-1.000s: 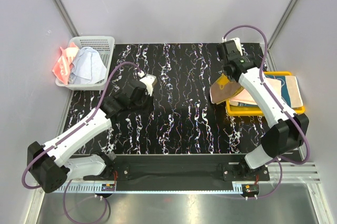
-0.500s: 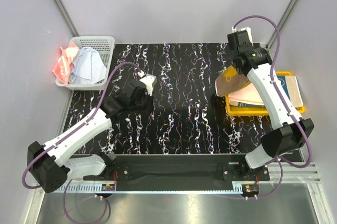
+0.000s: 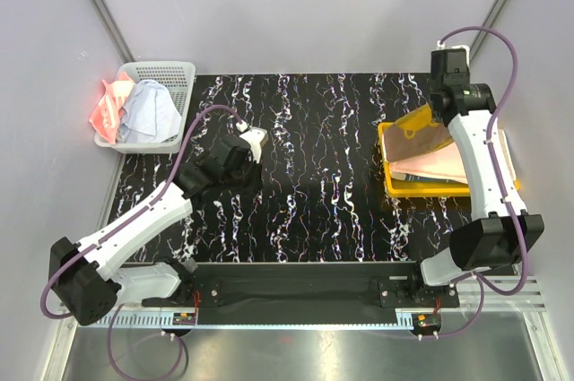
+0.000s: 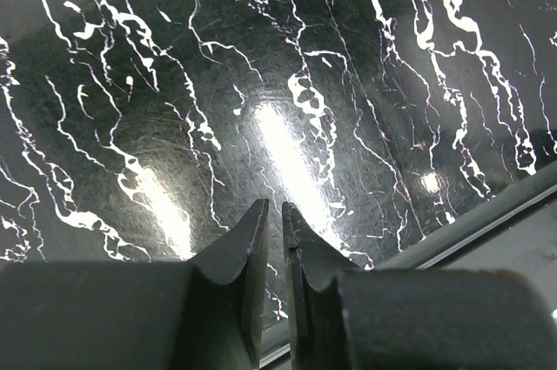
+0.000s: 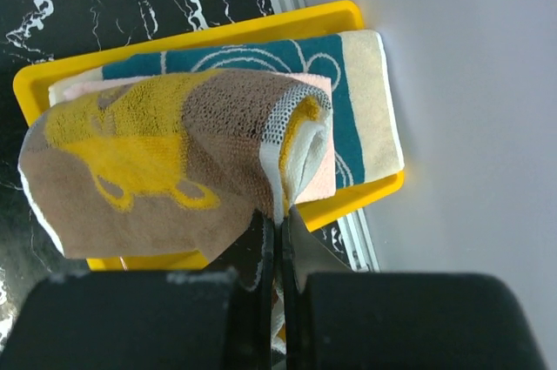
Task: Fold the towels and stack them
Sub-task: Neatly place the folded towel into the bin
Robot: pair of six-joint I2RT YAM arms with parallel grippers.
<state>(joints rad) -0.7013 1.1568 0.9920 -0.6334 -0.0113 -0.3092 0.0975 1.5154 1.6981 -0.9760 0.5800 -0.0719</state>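
At the far left, the white basket (image 3: 161, 72) holds two towels not yet dealt with: a coral pink towel (image 3: 106, 108) spilling over its left rim and a light blue towel (image 3: 148, 112) crumpled beside it.

The left end effector (image 3: 256, 139) hovers over the bare dark worktop (image 3: 314, 175), well apart from any cloth. In its wrist view, the left end effector (image 4: 274, 209) shows its jaws a narrow slit apart with nothing between them.

To the right, the right end effector (image 3: 439, 112) is pinched tight on the edge of the orange-yellow bear towel (image 3: 420, 123). In the wrist view, that bear towel (image 5: 157, 161) hangs doubled over from the closed fingertips of the right end effector (image 5: 280, 213), its free end drooping to the left. It hangs above the yellow tray (image 3: 387, 186). A pale peach towel (image 3: 430, 166) already lies there on a teal-and-cream towel (image 3: 421, 186), both folded flat.

By my reading, the step in hand is adding the bear towel as the third layer of the stack. The next move seems to call for releasing it from about this height, as the drooping end is already over the pile. Dropped from this height, it would likely land fairly flat on the pile inside the tray. After that, the two towels in the basket remain.
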